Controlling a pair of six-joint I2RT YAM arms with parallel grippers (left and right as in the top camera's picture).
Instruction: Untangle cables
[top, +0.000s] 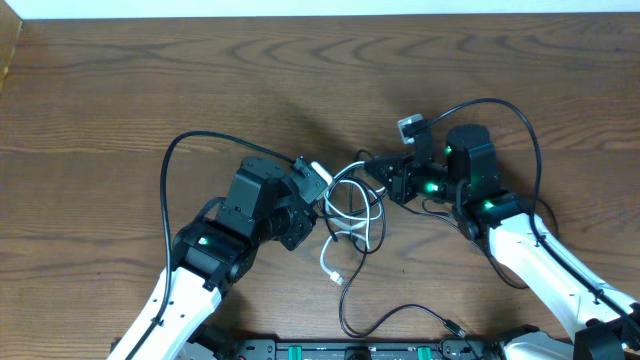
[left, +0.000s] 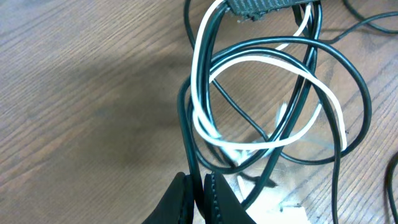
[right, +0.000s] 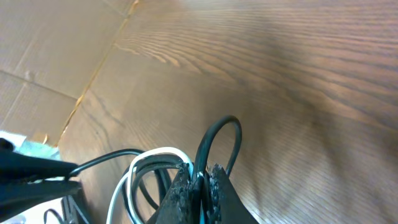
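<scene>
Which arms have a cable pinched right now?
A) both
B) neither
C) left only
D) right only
A: in the left wrist view the left fingers are closed on a black cable, and in the right wrist view the right fingers are closed on a black loop that rises from between them.

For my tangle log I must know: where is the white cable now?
In the overhead view, the white cable lies near mid-frame, looped among the black cables between the left gripper and the right gripper.
</scene>
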